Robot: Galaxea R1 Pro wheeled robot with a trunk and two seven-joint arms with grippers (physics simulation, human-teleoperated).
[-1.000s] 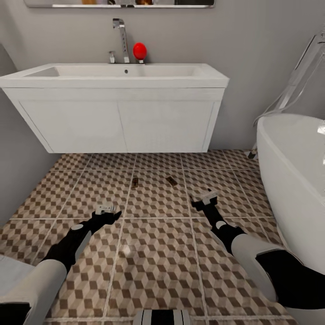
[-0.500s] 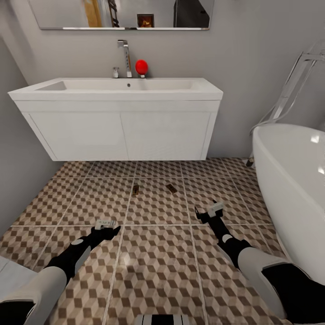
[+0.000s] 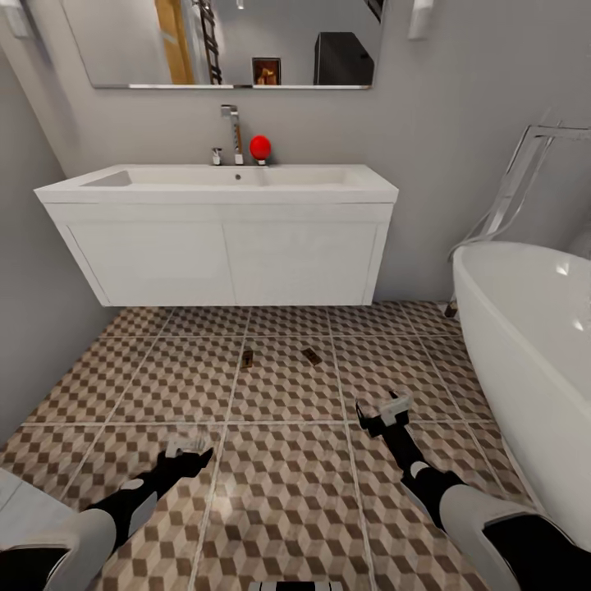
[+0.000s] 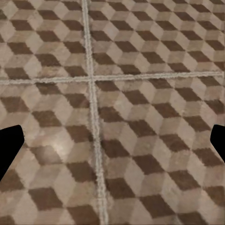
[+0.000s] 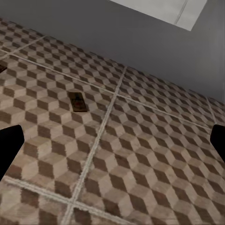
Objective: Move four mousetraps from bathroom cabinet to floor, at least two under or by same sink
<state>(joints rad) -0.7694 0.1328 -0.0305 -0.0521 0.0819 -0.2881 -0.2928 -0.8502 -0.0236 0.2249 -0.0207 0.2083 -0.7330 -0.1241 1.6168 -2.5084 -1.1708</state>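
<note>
Two mousetraps lie flat on the bathroom floor point(image 3: 287, 484), just in front of the wall-hung white sink point(image 3: 123, 193): one mousetrap point(image 3: 247, 359) to the left, the other point(image 3: 311, 356) to the right. The right wrist view shows a mousetrap point(image 5: 77, 101) on the tiles ahead of the fingers. My left gripper point(image 3: 187, 447) hovers low over the tiles, open and empty, its fingertips point(image 4: 9, 145) wide apart. My right gripper point(image 3: 394, 408) is open and empty too, nearer to me than the right trap. The cabinet is in view.
A white bathtub point(image 3: 525, 345) takes up the right side, with a chrome frame point(image 3: 525, 164) behind it. On the sink stand a tap point(image 3: 235, 131) and a red ball point(image 3: 260, 147). A mirror point(image 3: 222, 41) hangs above. A grey wall point(image 3: 33, 328) closes the left.
The whole picture has shifted down and the sink looks farther off, so the camera has moved back and up. Both arms reach less far into the picture. The two traps have stayed put.
</note>
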